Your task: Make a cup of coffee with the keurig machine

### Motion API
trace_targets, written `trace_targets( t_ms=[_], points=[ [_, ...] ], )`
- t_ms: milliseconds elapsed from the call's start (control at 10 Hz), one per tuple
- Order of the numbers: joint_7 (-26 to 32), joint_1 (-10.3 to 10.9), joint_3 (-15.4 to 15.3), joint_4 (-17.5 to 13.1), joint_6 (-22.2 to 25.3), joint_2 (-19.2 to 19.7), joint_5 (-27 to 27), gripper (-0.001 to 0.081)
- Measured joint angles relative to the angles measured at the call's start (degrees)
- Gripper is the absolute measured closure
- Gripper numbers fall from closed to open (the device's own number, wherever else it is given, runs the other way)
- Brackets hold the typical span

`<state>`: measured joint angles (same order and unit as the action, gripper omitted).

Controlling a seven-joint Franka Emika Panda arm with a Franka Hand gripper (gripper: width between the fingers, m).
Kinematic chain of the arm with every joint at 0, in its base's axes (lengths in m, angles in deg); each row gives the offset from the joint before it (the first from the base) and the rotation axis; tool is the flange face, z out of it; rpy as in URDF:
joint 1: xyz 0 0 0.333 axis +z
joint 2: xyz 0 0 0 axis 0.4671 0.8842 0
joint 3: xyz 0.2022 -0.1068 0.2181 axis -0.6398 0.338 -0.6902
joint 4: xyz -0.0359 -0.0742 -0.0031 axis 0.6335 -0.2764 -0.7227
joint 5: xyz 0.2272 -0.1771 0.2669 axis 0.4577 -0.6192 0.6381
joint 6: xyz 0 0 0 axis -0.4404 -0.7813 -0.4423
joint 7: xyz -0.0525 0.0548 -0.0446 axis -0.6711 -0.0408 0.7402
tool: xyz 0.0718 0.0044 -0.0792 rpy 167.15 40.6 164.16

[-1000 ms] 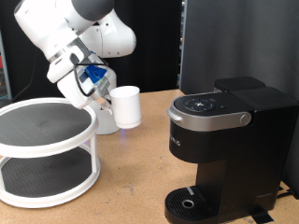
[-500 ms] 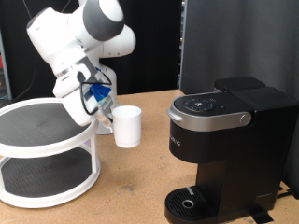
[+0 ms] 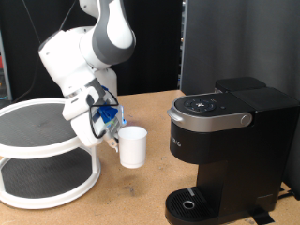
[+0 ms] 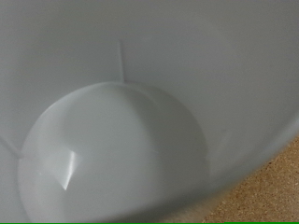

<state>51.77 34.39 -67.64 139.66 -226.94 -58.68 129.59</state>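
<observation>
The white cup (image 3: 133, 147) hangs in the air at the centre of the exterior view, carried at its side by my gripper (image 3: 115, 137), which is shut on it. It sits left of the keurig machine (image 3: 230, 150), a black boxy brewer with its grey-silver lid down and a round drip base (image 3: 193, 202) at the bottom. The wrist view is almost filled by the cup's bare white inside (image 4: 121, 140). My fingers do not show there. A strip of brown table (image 4: 276, 191) shows past the rim.
A white two-tier round stand (image 3: 47, 183) with dark shelves stands at the exterior view's left, close beside the arm. A grey panel rises behind the machine. The brown tabletop (image 3: 131, 202) runs between stand and machine.
The arm has carried the cup down and toward the exterior view's right, away from the stand's rim and closer to the keurig machine.
</observation>
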Motion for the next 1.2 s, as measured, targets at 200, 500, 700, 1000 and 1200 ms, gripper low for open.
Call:
trace_targets(
  t_ms=[200, 500, 700, 1000, 1200],
  points=[
    [3.39, 1.24, -0.17, -0.59, -1.97, 3.49, 4.52, 0.0736],
    [7.77, 2.12, -1.20, -2.41, -2.94, 8.00, 10.87, 0.0736],
    [9.90, 2.45, -2.00, -3.88, -2.95, 10.09, 14.24, 0.0736],
    [10.56, 2.65, -3.41, -5.82, -2.94, 11.78, 17.11, 0.0736],
    [10.66, 2.79, -4.66, -7.43, -2.98, 12.95, 19.42, 0.0736]
  ],
)
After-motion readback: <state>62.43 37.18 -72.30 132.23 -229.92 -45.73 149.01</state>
